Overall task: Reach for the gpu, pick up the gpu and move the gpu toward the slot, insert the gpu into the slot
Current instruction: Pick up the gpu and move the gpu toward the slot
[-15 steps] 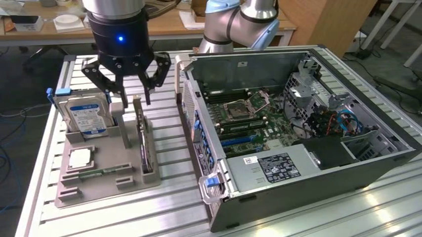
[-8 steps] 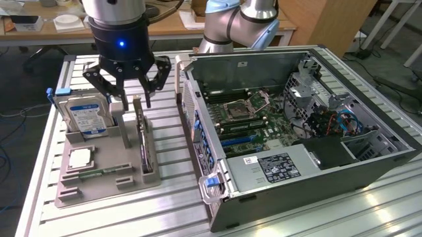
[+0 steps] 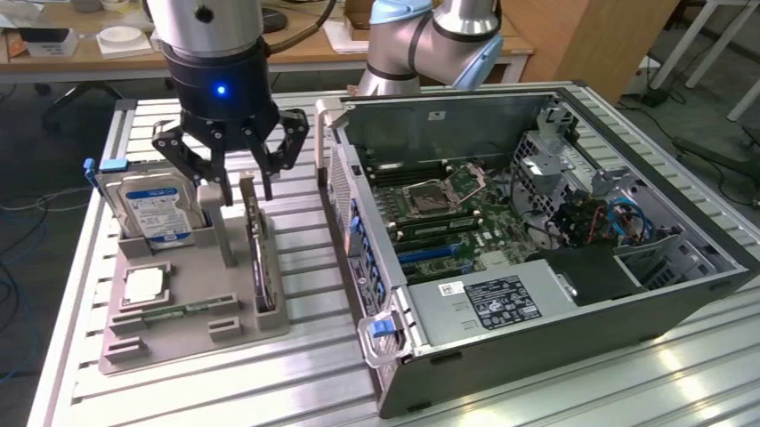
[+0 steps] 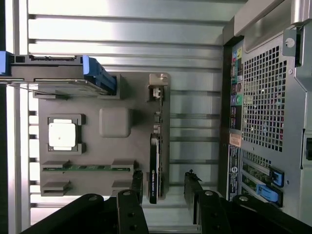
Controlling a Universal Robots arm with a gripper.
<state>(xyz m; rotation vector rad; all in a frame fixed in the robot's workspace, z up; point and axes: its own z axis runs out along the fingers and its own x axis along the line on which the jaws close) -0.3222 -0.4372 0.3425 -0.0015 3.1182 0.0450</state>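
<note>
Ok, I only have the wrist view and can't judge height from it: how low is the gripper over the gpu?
Observer: The open gripper hangs with its fingertips a few centimetres above the top edge of the gpu. The gpu stands on edge in the grey holder, not gripped.
Operator: Is the case open?
Observer: Yes. The computer case lies on its side with the panel off, and the motherboard faces up.
Operator: Any slots showing?
Observer: Blue expansion slots on the board, near the power supply, look unoccupied.
</note>
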